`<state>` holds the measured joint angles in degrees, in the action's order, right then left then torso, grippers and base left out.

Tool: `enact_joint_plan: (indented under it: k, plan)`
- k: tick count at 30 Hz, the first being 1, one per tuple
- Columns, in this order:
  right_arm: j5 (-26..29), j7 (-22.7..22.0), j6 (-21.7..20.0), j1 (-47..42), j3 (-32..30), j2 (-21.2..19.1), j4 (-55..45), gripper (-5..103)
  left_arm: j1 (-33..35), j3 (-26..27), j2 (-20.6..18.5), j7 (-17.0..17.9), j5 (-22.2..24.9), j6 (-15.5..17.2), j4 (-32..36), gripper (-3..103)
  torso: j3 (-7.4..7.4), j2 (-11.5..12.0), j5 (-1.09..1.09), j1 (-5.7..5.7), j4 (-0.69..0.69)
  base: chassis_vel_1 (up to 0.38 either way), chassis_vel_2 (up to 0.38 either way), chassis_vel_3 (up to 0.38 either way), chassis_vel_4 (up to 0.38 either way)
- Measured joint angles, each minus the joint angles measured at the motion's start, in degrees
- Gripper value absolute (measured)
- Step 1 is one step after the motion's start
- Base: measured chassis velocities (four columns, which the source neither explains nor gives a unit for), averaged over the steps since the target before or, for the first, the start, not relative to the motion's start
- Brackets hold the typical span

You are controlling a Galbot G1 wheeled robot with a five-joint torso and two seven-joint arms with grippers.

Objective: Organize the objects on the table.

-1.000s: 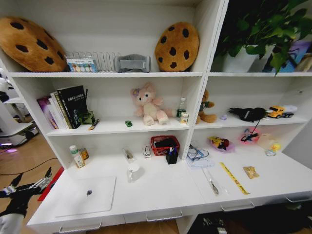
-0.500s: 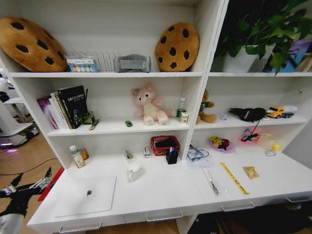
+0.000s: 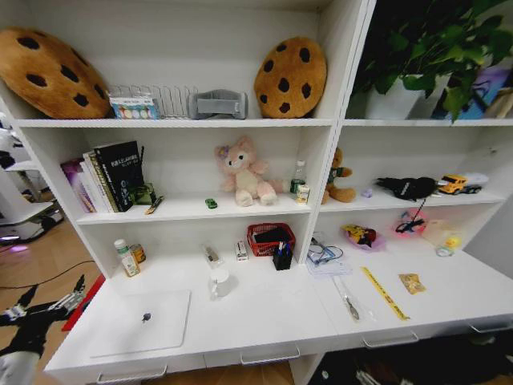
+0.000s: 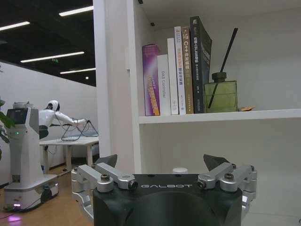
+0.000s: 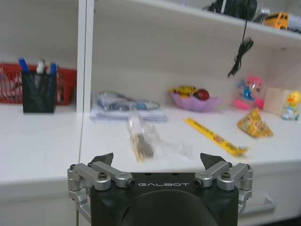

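The silver laptop (image 3: 141,321) lies shut at the left front of the white table (image 3: 264,309). A tiny green toy car (image 3: 211,203) sits on the shelf above, beside a pink plush. Blue pens stand in a black holder (image 3: 282,255) (image 5: 38,89), and a clear bag with pens (image 3: 350,303) (image 5: 141,139) lies right of centre. My left gripper (image 3: 52,301) (image 4: 160,165) hangs open off the table's left end, level with the desk, facing the bookshelf side. In the right wrist view my right gripper (image 5: 157,162) is open and empty, low in front of the table edge, facing the bagged pens.
A red basket (image 3: 270,237), bottles (image 3: 127,258), a yellow ruler (image 3: 385,293), a snack packet (image 3: 413,282) and small toys (image 3: 361,235) sit on the table. Books (image 4: 176,70) and a green diffuser (image 4: 221,94) fill the left shelf. Drawer handles (image 3: 269,355) line the front.
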<state>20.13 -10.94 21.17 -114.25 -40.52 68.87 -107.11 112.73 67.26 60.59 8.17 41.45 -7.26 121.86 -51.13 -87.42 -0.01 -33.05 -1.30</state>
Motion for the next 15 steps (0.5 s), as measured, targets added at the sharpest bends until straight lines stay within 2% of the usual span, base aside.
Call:
enact_joint_plan:
  k: [5, 9, 15]
  plan:
    - [1.82, -0.50, -4.17, -0.58, -1.98, -1.26, -9.41, 100, 0.00, 0.00, 0.00, 0.00, 0.00, 0.00, 0.00, 100, 0.00, 0.00, 0.01, 0.00, 0.00, 0.000, 0.000, 0.000, 0.000]
    - [4.24, -1.82, -10.06, 1.26, -4.63, -4.35, -17.60, 100, 0.00, 0.00, 0.00, 0.00, 0.00, 0.00, 0.00, 100, 0.00, 0.00, 0.00, 0.00, 0.00, 0.000, 0.000, 0.000, 0.000]
    - [6.48, -3.59, -14.98, 5.29, -5.81, -7.82, -20.62, 100, 0.00, 0.00, 0.00, 0.00, 0.00, 0.00, 0.00, 100, -0.01, 0.01, 0.01, 0.00, 0.01, 0.000, 0.000, 0.000, 0.000]
